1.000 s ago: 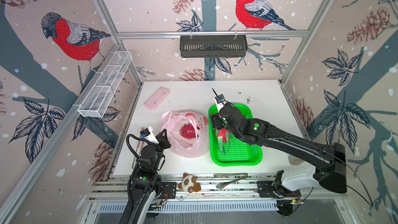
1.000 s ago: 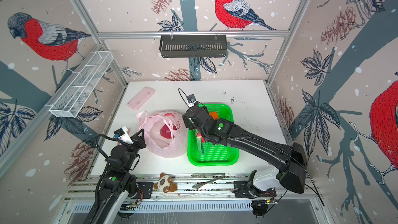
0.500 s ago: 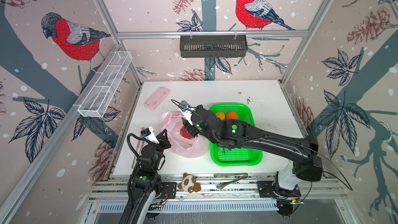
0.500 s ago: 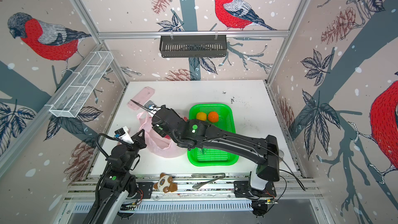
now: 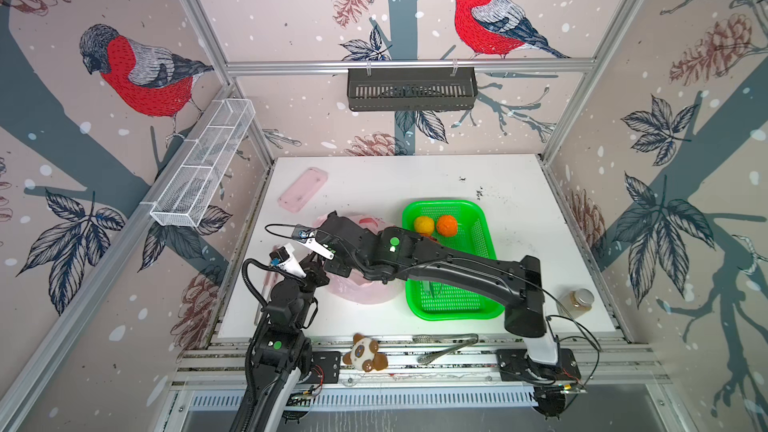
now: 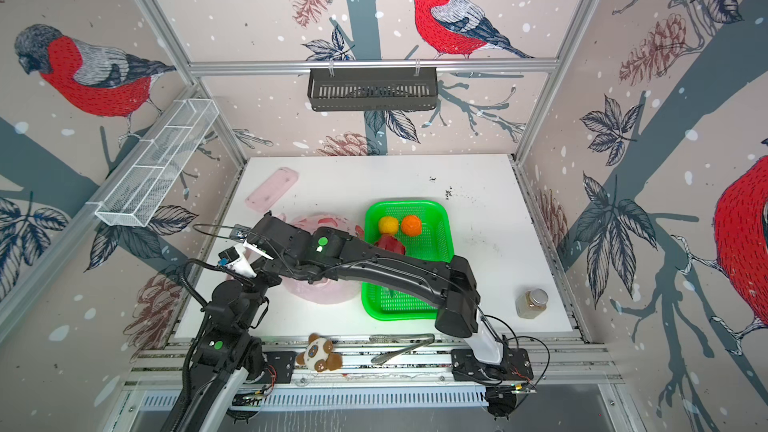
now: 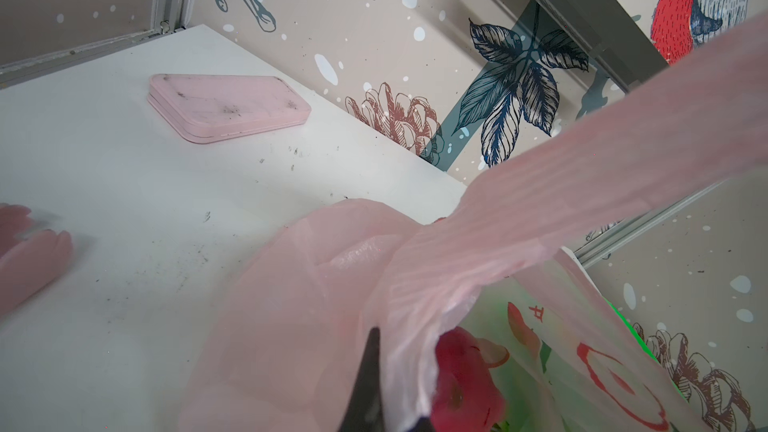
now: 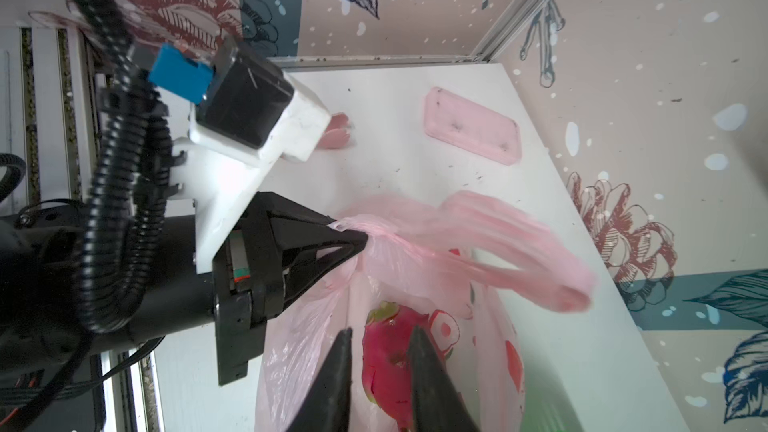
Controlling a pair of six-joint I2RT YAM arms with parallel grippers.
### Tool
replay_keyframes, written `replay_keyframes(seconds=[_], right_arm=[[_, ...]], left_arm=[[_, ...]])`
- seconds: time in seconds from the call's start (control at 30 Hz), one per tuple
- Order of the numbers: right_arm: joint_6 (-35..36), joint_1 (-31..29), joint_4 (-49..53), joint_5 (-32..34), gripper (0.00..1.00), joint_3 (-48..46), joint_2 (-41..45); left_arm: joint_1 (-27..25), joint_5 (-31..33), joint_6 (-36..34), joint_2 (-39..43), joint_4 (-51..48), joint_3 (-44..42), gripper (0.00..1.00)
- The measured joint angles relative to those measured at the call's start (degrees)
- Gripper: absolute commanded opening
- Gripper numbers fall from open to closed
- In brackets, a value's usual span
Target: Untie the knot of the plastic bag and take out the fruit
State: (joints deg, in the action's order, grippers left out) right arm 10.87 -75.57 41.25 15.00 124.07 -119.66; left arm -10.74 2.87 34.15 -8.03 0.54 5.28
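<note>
Left gripper [image 8: 357, 238]: fingers pinched shut on rim of thin translucent pale-pink plastic bag [image 5: 361, 295], lower centre-left in top view. Film likely soft, slippery, tear-prone. Right gripper [image 8: 382, 329] extends across above open bag, fingers apart and empty, magenta dragon fruit [image 8: 386, 351] below. Fruit likely firm; best taken mid-body.

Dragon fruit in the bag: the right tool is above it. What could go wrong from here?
1. Thin film of the plastic bag lies close around the dragon fruit; the right tool may pinch film too and drag the bag along.
2. The left tool holds only a bunched edge; a slip could close the mouth.
</note>
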Motion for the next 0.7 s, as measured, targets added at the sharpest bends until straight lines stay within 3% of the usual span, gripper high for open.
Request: replay_keyframes(seconds=[0.33, 0.7], right_arm=[[2.82, 3.89, 6.6, -5.86, 0.27, 1.92, -5.88], [2.8, 6.69, 6.62, -6.95, 0.31, -1.88, -7.69]], left_arm=[[0.0, 0.52, 0.39, 2.34, -1.27, -0.02, 0.0], [0.0, 0.52, 1.01, 4.81, -2.93, -1.92, 0.0]])
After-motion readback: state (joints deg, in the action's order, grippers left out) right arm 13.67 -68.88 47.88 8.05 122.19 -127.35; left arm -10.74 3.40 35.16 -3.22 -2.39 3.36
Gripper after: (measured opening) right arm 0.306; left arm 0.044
